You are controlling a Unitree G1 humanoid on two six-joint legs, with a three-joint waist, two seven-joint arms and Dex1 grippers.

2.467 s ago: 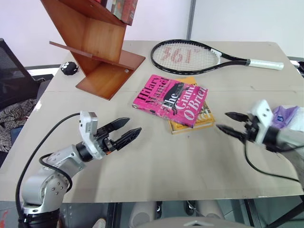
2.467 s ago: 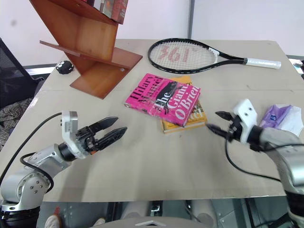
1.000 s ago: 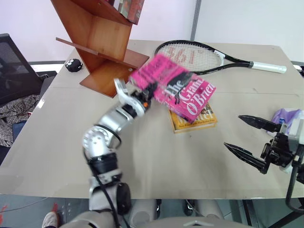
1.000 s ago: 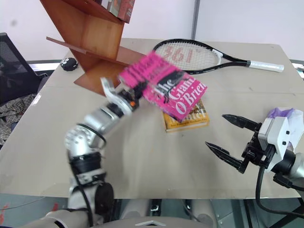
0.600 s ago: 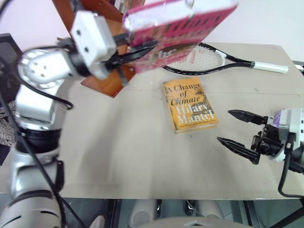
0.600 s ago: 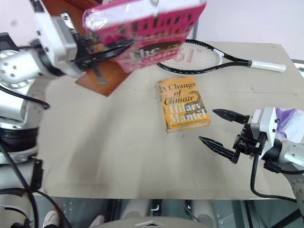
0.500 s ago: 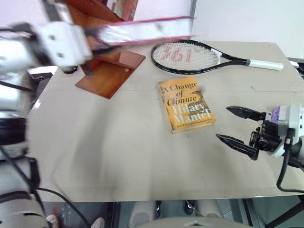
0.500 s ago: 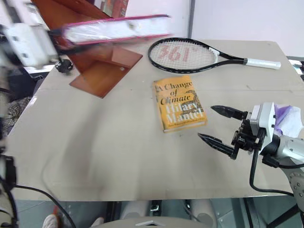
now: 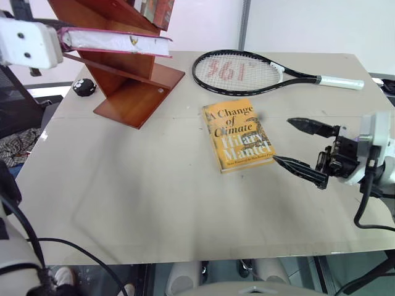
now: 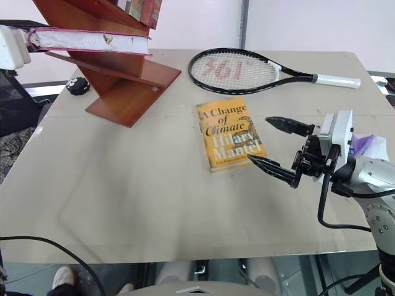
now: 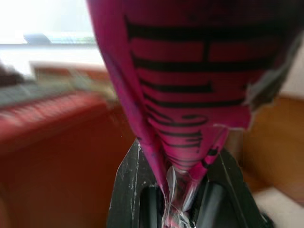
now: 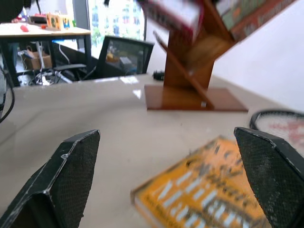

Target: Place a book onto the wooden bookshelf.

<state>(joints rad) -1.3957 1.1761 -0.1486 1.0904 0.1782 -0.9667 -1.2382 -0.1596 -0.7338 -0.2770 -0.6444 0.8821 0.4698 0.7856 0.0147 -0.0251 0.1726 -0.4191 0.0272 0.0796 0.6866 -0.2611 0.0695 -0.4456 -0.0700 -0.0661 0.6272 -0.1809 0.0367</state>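
Observation:
My left gripper (image 9: pixel 65 42) is shut on the spine end of the bright pink book (image 9: pixel 114 42). It holds the book flat and high at the far left, white page edges facing me, against the slanted boards of the wooden bookshelf (image 9: pixel 133 89). In the left wrist view the pink cover (image 11: pixel 190 85) is pinched between the black fingers (image 11: pixel 128 190). My right gripper (image 9: pixel 282 140) hovers open and holding nothing just right of the yellow-orange book. The right wrist view looks between its two fingers (image 12: pixel 61 175) toward the bookshelf (image 12: pixel 190 71).
A yellow-orange book, "A Change of Climate" (image 9: pixel 237 135), lies at the table's middle. A black tennis racket (image 9: pixel 247 71) lies behind it. A small black object (image 9: pixel 83 87) sits left of the shelf base. Other books (image 9: pixel 154 7) stand on an upper shelf board. A purple packet (image 10: pixel 364 145) lies at the right edge.
The left arm has swung the pink book up and to the left, off the yellow-orange book and over to the shelf boards. The right gripper has risen and moved left, still open.

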